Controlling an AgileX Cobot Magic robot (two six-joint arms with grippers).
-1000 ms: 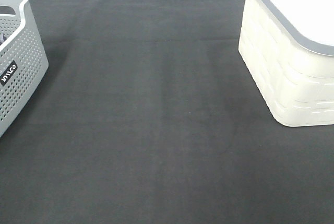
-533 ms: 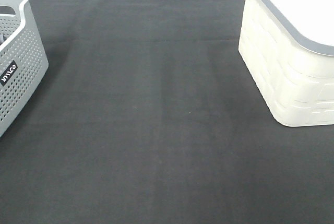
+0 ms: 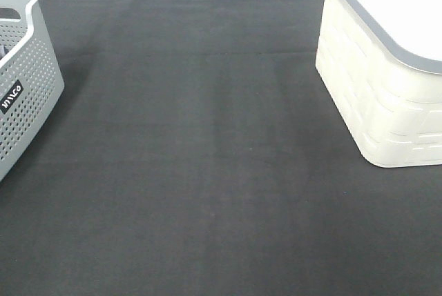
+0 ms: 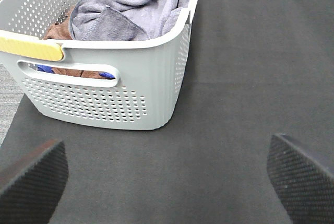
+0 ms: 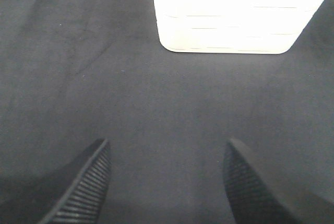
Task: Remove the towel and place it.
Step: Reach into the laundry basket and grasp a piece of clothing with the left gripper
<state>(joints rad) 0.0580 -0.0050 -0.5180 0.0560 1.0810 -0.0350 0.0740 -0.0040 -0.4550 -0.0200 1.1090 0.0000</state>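
Left wrist: towel [image 4: 130,7] in basket [image 4: 130,93] beyond claw [image 4: 167,176]

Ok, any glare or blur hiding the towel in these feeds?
Left wrist view: sharp, evenly lit; the greyish-purple terry towel shows clearly in the grey perforated plastic basket. Right wrist and exterior high views: the white plastic bin is blown out; no towel visible.

towel [image 4: 130,10] greyish-purple; cloth [image 4: 55,28] brown. basket [image 4: 115,98] grey, dotted hole pattern, with yellow strip [image 4: 31,45]. bin [image 3: 373,103] cream, brick-relief pattern, grey band. mat [image 3: 193,137] plain black.
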